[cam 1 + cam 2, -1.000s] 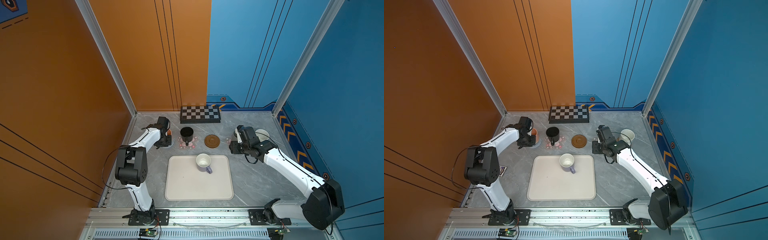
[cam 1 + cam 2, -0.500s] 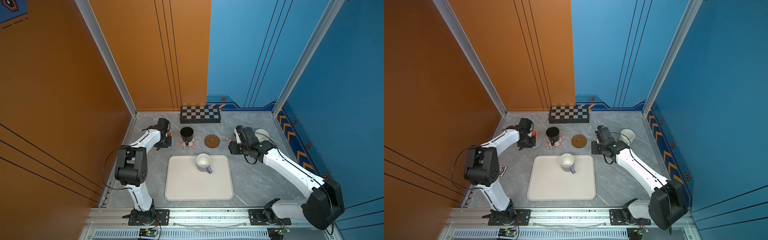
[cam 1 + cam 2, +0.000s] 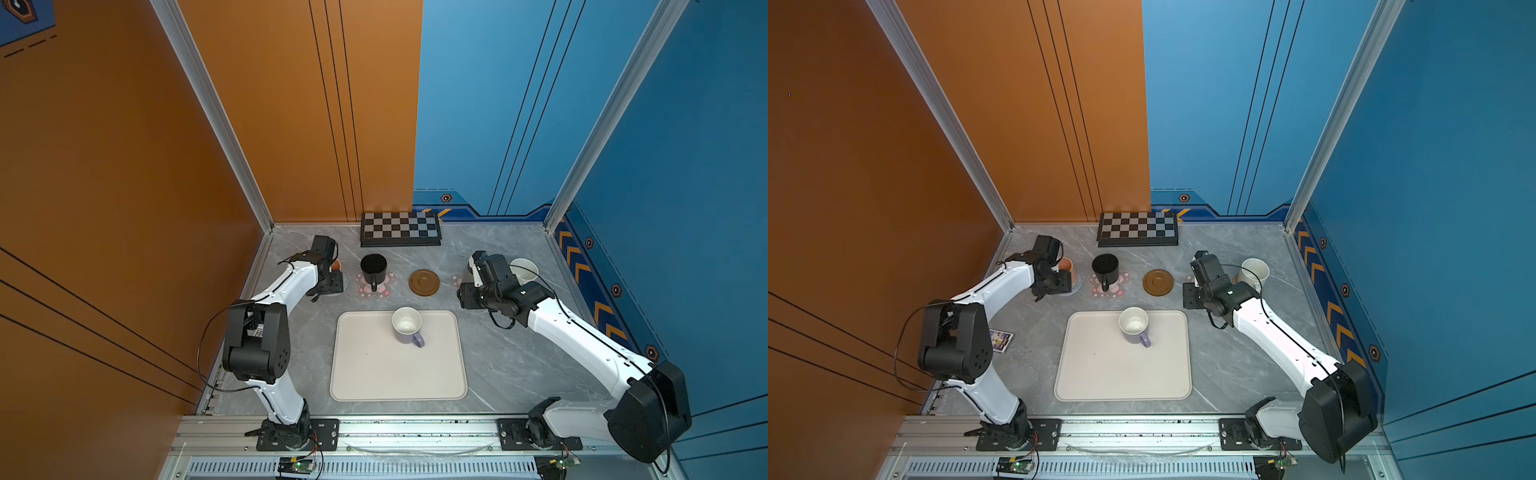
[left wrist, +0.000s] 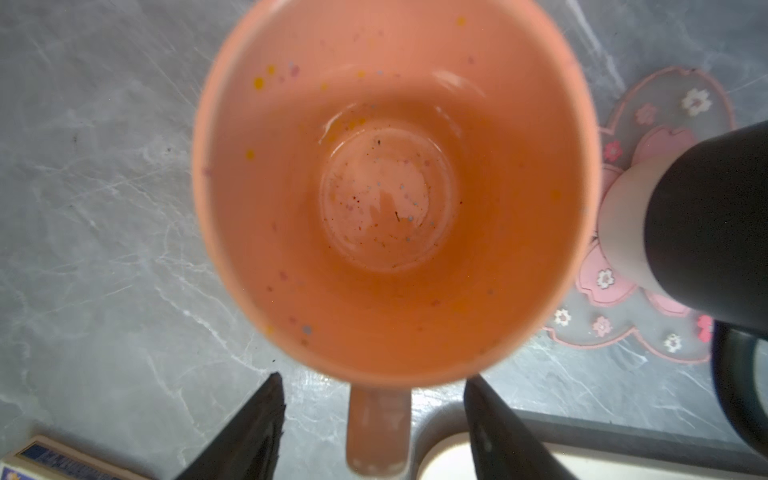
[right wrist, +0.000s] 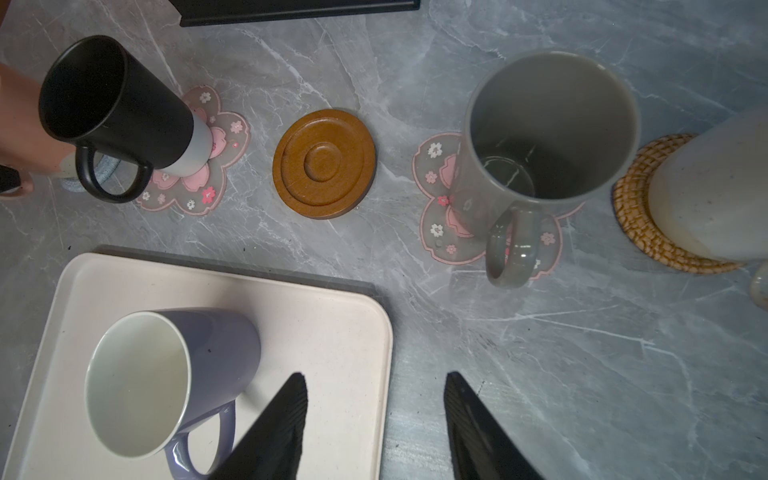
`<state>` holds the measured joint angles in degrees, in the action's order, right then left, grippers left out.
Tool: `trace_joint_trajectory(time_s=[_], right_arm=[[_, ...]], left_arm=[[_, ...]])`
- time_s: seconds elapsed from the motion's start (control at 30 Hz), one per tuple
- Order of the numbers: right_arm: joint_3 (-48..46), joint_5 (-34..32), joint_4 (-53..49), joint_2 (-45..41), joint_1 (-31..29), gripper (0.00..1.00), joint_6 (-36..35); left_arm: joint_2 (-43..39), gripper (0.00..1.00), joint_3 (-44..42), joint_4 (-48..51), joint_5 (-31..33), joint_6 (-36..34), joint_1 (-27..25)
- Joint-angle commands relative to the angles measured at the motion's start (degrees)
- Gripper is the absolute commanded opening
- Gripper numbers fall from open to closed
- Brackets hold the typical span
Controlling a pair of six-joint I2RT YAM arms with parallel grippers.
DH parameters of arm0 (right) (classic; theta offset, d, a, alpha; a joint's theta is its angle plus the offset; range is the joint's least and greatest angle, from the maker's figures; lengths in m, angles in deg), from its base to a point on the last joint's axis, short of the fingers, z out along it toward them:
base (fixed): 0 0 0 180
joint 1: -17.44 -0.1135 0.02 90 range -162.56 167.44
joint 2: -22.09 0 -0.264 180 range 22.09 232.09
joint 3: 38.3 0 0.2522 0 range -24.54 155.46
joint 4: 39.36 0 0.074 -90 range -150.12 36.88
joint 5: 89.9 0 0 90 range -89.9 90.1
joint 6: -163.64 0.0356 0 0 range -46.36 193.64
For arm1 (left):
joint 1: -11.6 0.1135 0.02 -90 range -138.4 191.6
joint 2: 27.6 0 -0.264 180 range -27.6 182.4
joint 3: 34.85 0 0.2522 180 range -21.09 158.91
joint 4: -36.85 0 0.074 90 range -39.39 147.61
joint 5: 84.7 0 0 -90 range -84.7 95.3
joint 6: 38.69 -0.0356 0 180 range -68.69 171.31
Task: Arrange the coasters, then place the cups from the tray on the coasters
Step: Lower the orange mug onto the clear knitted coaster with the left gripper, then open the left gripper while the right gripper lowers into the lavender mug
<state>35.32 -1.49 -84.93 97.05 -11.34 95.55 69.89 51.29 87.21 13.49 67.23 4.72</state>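
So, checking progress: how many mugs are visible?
5. Black mug on a pink flower-shaped mat, grey mug on the second flower mat, orange-peach mug far left, white speckled mug on woven rattan mat, lavender mug on cream rectangular tray. None seems hidden.

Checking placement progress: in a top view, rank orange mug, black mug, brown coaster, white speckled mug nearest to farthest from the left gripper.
1. orange mug, at the left gripper, far left.
2. black mug, left of middle.
3. brown coaster, middle.
4. white speckled mug, far right.
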Motion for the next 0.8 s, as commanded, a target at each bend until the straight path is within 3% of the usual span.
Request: trace_joint_trajectory(time_s=[0.0, 0.33, 0.5, 0.77], right_arm=[[1.89, -1.60, -4.47, -2.30, -2.46, 0.56, 0.24], [-1.32, -2.72, -6.64, -5.45, -15.68, 0.58, -0.32], [-1.93, -2.57, -2.73, 0.18, -20.54, 0.57, -3.14], [2.22, 1.60, -1.96, 11.21, -21.72, 0.56, -7.77]], left_arm=[[-4.82, 0.71, -0.30, 3.79, 3.49, 2.56, -0.44], [-20.37, 0.75, -1.62, 13.13, 4.71, 2.71, -3.31], [-26.70, 0.75, -4.08, 15.34, 3.27, 3.64, -6.97], [-33.03, 0.77, -6.37, 18.18, 2.42, 4.12, -9.03]])
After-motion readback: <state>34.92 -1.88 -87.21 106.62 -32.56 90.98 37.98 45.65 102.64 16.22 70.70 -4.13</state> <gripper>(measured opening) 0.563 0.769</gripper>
